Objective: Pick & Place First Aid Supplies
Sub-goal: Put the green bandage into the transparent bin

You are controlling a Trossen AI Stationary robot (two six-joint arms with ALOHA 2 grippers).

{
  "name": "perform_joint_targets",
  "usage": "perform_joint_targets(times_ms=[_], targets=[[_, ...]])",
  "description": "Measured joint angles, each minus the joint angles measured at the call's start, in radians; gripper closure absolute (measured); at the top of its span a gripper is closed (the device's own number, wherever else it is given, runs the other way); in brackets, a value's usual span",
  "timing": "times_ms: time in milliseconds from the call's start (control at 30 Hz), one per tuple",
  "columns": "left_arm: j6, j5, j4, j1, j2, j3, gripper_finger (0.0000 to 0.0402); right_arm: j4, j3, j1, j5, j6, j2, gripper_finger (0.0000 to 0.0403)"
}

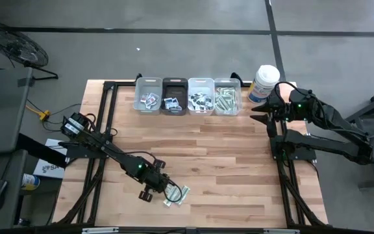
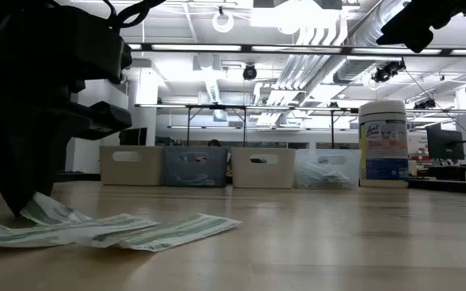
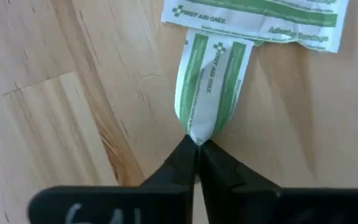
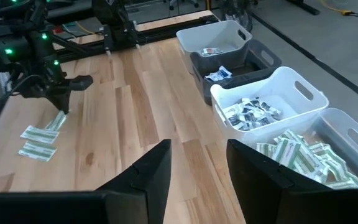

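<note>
Near the table's front edge lie a few narrow green-and-white strip packets (image 1: 178, 195), also seen in the low view (image 2: 136, 230) and the right wrist view (image 4: 37, 142). My left gripper (image 3: 197, 144) stands over them (image 1: 163, 187), shut on one strip (image 3: 209, 87). That strip's far end tucks under another packet (image 3: 253, 15) lying crosswise. My right gripper (image 4: 197, 167) is open and waits above the table's far right corner (image 1: 260, 116), next to the white canister (image 1: 265, 83). My left gripper pinches the narrow strip by its near end (image 3: 197, 132), between the two fingertips (image 3: 182, 155). The fingers come from above, pointing down, roughly in line with the strip. The pinched end is raised a little (image 2: 45, 210); the rest of the strip lies on the table.
Four small bins stand in a row at the far edge (image 1: 149, 95) (image 1: 174, 96) (image 1: 200, 95) (image 1: 226, 96), each holding packets. The canister (image 2: 383, 144) stands to their right. Bare wood (image 1: 226, 162) stretches between the bins and the loose strips.
</note>
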Motion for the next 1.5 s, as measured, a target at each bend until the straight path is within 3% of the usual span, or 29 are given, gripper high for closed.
perform_joint_targets(times_ms=[167,333,500,700,1000,1233,1500], targets=[[0.004,-0.072,-0.103,-0.002,0.009,0.079,0.0396,0.0,0.0,0.0,-0.044,0.0,0.0,0.0253],[0.03,-0.292,-0.264,0.014,0.016,0.174,0.0399,0.037,-0.025,0.0,-0.086,0.035,0.015,0.0253],[0.031,-0.411,-0.386,0.056,0.014,0.284,0.04,0.15,-0.085,0.0,-0.167,0.123,0.042,0.0254],[0.129,-0.572,-0.401,0.144,0.012,0.42,0.04,0.274,-0.149,0.0,-0.203,0.2,0.071,0.0254],[0.365,-0.755,-0.286,0.269,0.011,0.587,0.0401,0.534,-0.27,0.002,-0.286,0.357,0.106,0.0253],[0.533,-0.759,-0.07,0.337,0.01,0.633,0.0401,0.862,-0.382,0.046,-0.307,0.572,0.162,0.0254],[0.58,-0.771,0.026,0.359,0.01,0.633,0.0401,1.032,-0.386,0.102,-0.216,0.592,0.275,0.0253]])
